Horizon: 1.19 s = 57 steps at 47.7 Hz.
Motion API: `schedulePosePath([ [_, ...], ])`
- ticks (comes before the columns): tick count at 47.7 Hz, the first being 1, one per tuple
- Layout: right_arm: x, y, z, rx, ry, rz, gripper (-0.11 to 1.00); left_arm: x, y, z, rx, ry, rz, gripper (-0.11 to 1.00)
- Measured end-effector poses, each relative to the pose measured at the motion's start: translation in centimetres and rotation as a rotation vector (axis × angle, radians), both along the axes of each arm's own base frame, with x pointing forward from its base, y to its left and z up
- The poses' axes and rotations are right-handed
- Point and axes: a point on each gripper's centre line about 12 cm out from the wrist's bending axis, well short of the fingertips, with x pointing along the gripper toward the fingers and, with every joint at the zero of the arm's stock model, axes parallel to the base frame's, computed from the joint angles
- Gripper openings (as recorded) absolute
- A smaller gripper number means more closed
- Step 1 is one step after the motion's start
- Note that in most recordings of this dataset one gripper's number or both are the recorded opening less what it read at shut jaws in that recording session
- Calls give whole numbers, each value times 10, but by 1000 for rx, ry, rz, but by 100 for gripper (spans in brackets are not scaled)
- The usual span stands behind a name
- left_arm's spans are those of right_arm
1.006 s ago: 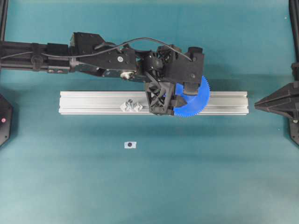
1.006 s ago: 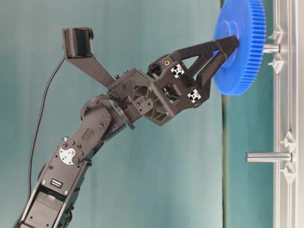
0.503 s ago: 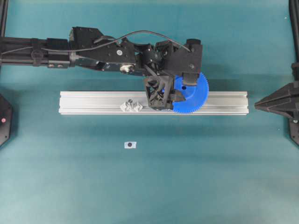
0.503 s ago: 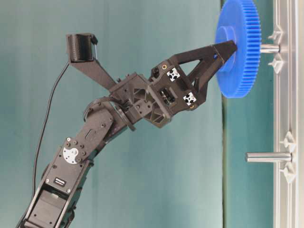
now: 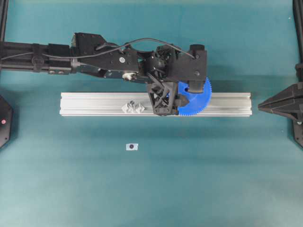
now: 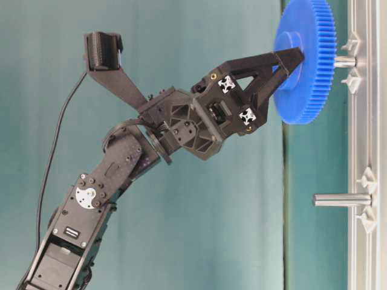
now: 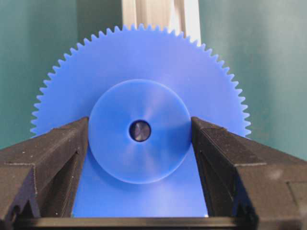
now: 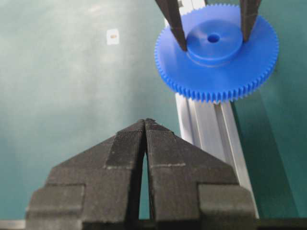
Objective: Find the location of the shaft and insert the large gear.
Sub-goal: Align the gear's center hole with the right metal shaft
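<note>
The large gear (image 7: 144, 67) is a bright blue toothed disc, held flat over the aluminium rail (image 5: 94, 104). My left gripper (image 7: 140, 122) is shut on its raised hub (image 7: 120, 153), one finger pressed to each side. The grey tip of the shaft (image 7: 139, 130) shows inside the bore. From table level the gear (image 6: 305, 66) sits on the outer end of the shaft (image 6: 344, 61), and the left gripper (image 6: 290, 60) is on the hub side. My right gripper (image 8: 145, 122) is shut with nothing in it, hanging off the rail's right end (image 5: 261, 106).
A second pin (image 6: 341, 199) stands bare on the rail, between clear mount pieces (image 5: 133, 107), left of the gear. A small white tag (image 5: 131, 147) lies on the teal mat in front of the rail. The left arm (image 5: 94, 59) stretches along the rail's far side.
The left wrist has rocked slightly and the gear's tilt has levelled against the shaft. The grip on the hub is unchanged. The right gripper has not moved.
</note>
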Motion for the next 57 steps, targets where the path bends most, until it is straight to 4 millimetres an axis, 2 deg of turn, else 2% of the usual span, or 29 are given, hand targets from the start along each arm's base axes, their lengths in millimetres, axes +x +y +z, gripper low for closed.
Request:
schedulePosePath([
  [9,0,0,0,0,0,2,7,1,-1,1,0,-5,0,73],
  [19,0,0,0,0,0,0,7,3,-4,3,1,-9,-9,87],
  [38,0,0,0,0,0,0,7,12,-7,16,5,-35,-16,91],
  [57,0,0,0,1,-2,-1,7,21,-5,39,7,-67,-13,91],
])
